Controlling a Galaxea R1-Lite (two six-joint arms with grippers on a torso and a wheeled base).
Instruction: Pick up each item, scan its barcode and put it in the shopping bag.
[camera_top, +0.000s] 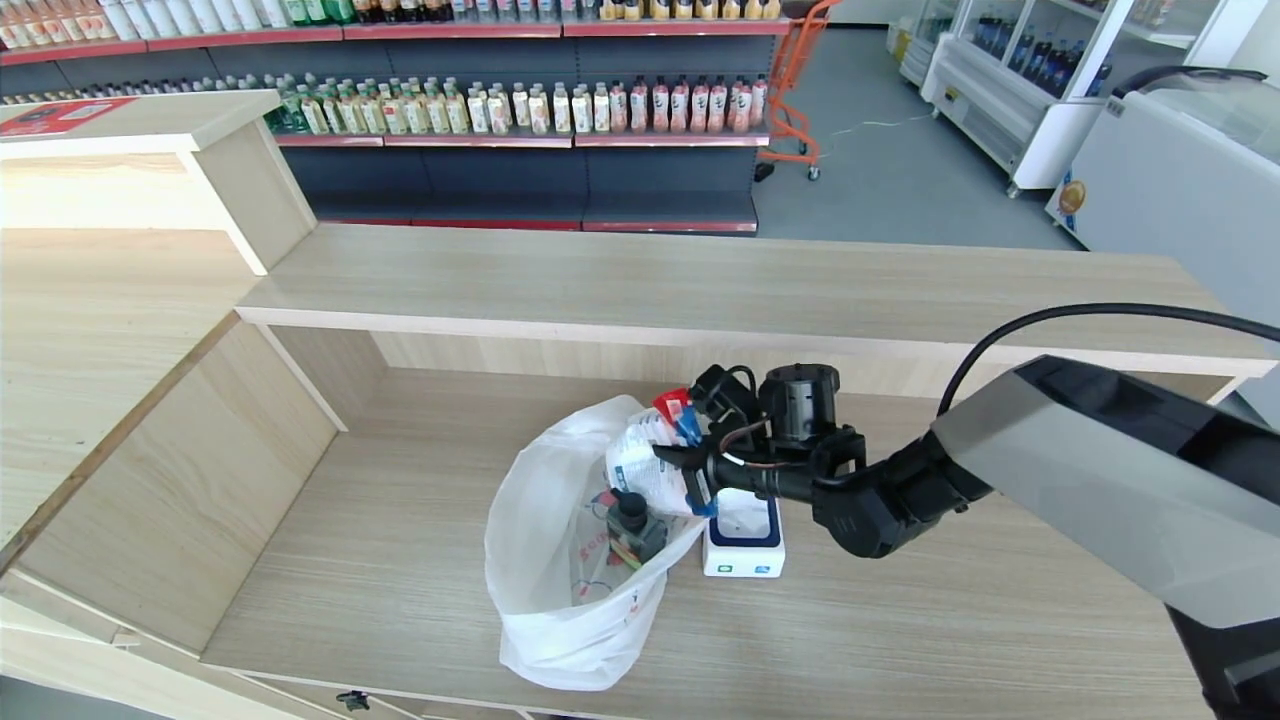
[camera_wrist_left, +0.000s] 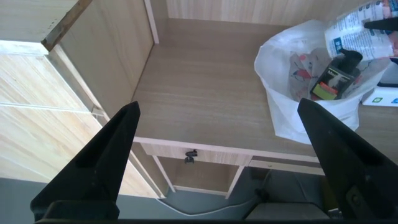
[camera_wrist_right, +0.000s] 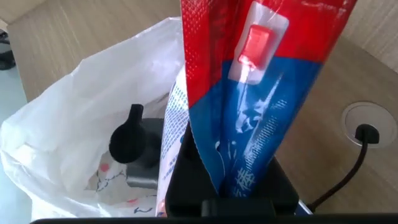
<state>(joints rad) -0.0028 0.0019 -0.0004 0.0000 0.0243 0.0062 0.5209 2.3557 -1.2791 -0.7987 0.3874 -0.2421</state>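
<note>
Drawers (camera_wrist_left: 161, 152) sit nearest us, under the front edge of the counter (camera_top: 900, 620), one with a small dark lock (camera_wrist_left: 190, 154) on its face. Above that edge hangs the left gripper (camera_wrist_left: 219, 104), its two dark fingers (camera_wrist_left: 102, 162) spread wide with nothing between them, well apart from everything on the counter.

Farther in, on the lower counter top, we see the white shopping bag (camera_top: 560, 590) standing open and slumped, its mouth turned up. Inside it lies a dark bottle with a black cap (camera_top: 632, 525) on some printed wrapping; we cannot make out what else is under it.

At the far right side of the bag's mouth the right gripper (camera_top: 695, 478) is clamped on a packet (camera_top: 650, 465), red and blue at one end and white with print at the other. The packet is held tilted over the rim, above the bottle. Whether it touches the plastic, we cannot tell. The bag's raised wall and the bottle stand just beneath it.

Just beside the bag, on its right, sits the scanner (camera_top: 743, 545), a white box with a blue border, partly covered by the gripper and the packet. A cable port (camera_wrist_right: 364, 127) with a black lead is set in the counter nearby.

Behind rises the counter's raised ledge (camera_top: 700, 280). Beyond it stand shelves of bottles (camera_top: 520, 105), an orange cart (camera_top: 800, 90) and white freezers (camera_top: 1150, 120).
</note>
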